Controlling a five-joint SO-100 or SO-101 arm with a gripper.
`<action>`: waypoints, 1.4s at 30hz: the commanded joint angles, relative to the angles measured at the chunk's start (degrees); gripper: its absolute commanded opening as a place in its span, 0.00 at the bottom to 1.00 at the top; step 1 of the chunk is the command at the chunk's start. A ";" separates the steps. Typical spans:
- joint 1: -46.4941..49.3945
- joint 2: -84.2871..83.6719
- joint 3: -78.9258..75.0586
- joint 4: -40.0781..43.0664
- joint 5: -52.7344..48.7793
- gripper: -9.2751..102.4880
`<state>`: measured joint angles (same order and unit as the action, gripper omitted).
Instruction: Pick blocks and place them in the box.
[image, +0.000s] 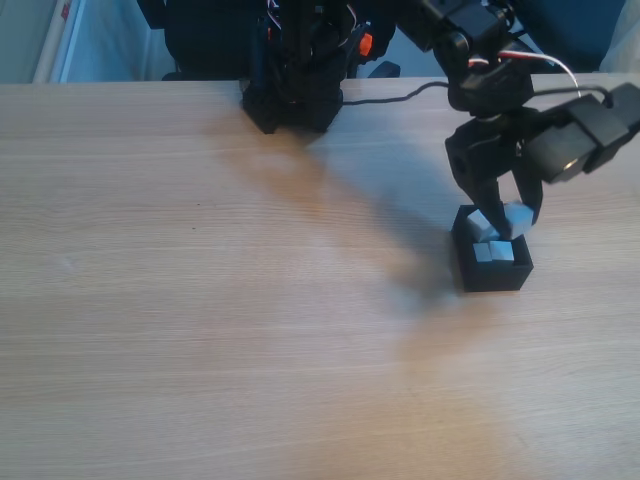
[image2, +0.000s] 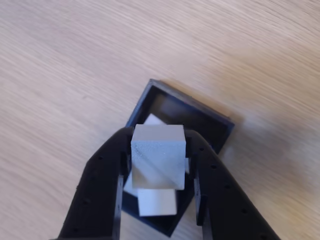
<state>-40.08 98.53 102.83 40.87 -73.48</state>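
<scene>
The black box (image: 495, 275) sits on the wooden table at the right in the fixed view, with white blocks (image: 493, 252) inside it. My gripper (image: 500, 222) hangs over the box's far end, shut on a white block (image: 487, 224). From the wrist camera, the held block (image2: 158, 156) sits squeezed between the two black fingers (image2: 105, 180), directly above the box (image2: 200, 112). Below it more white blocks (image2: 157, 202) lie in the box's near half; the far half has one too.
The arm's black base (image: 292, 95) stands at the table's back edge, with a cable (image: 400, 95) running along the table to the right. Bare wood stretches to the left and front of the box.
</scene>
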 joint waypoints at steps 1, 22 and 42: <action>0.79 -0.53 -3.96 -1.05 0.09 0.21; 3.69 40.08 31.64 0.00 -11.16 0.08; 27.25 88.07 68.99 22.68 -21.27 0.08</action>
<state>-15.82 180.09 169.37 58.18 -94.39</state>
